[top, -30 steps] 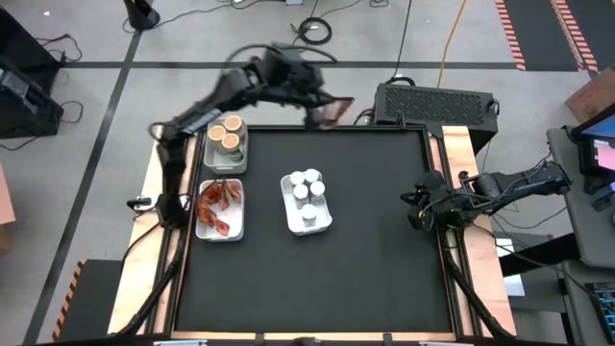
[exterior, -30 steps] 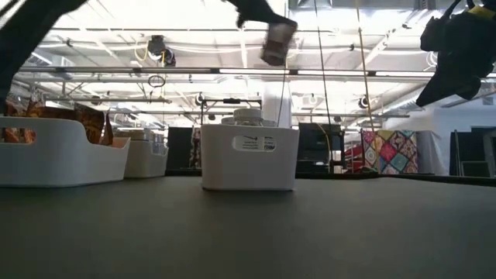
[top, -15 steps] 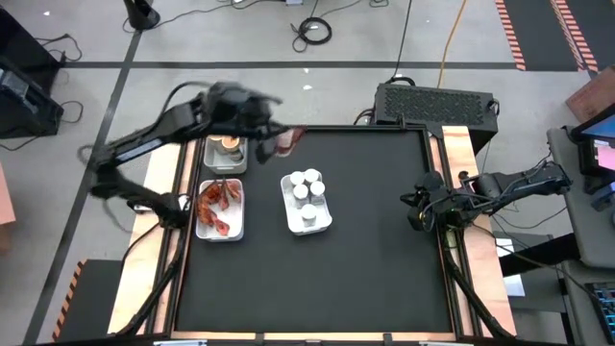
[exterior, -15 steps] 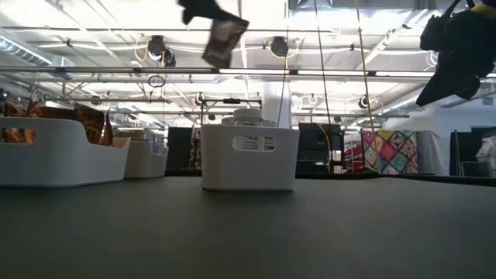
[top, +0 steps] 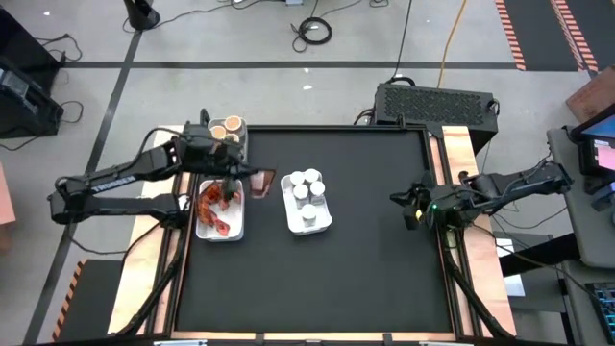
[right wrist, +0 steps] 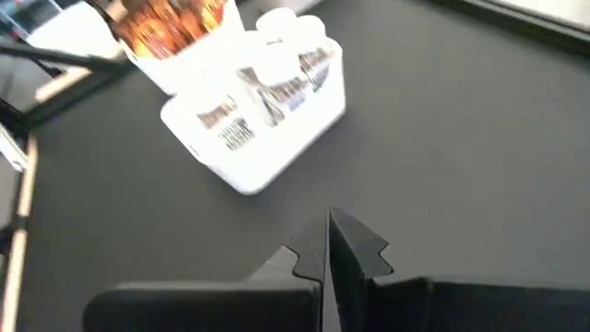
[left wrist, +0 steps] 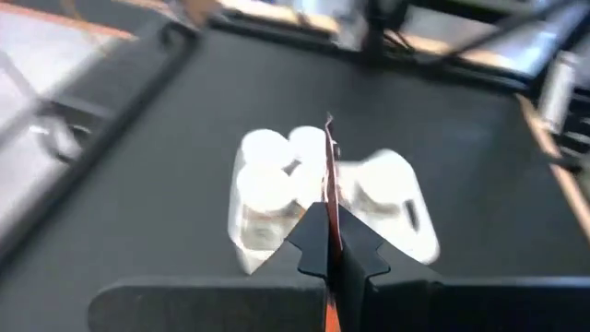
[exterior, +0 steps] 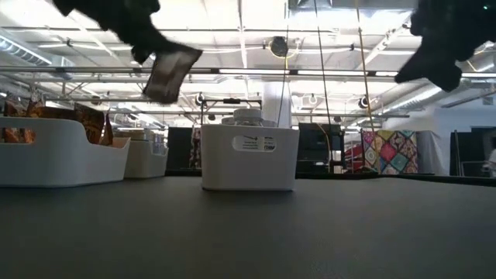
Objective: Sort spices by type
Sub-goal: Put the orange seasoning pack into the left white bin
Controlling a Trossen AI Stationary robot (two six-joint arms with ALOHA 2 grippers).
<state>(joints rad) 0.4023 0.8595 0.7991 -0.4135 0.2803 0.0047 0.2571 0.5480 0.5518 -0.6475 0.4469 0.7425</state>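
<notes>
Left gripper (top: 252, 178), fingers clamped on a thin reddish-brown crinkly packet (top: 262, 183), held in the air over the gap between two white rectangular trays. Same packet seen edge-on between the dark fingers (left wrist: 327, 242) in the left wrist view, and hanging tilted high above the tabletop in the low view (exterior: 169, 74).

Just beside it, toward the table's left edge: a white tray (top: 201, 229) filled with more reddish-brown packets (top: 215, 205). On the other side, near the table's middle: a white tray (top: 327, 219) holding small white-capped jars (top: 305, 192). Farther back along the left edge, a third white tray (top: 241, 135) with round orange-topped tubs (top: 225, 127), partly under the left arm.

Black tabletop (top: 375, 269) bare across the whole right half and front, wide room for movement there; copper-coloured strips lining the left and right edges.

Right gripper (top: 411, 207) parked at the table's right edge, well apart from all trays, fingers (right wrist: 355, 244) pressed together on nothing, raised above the surface in the low view (exterior: 446, 39).
</notes>
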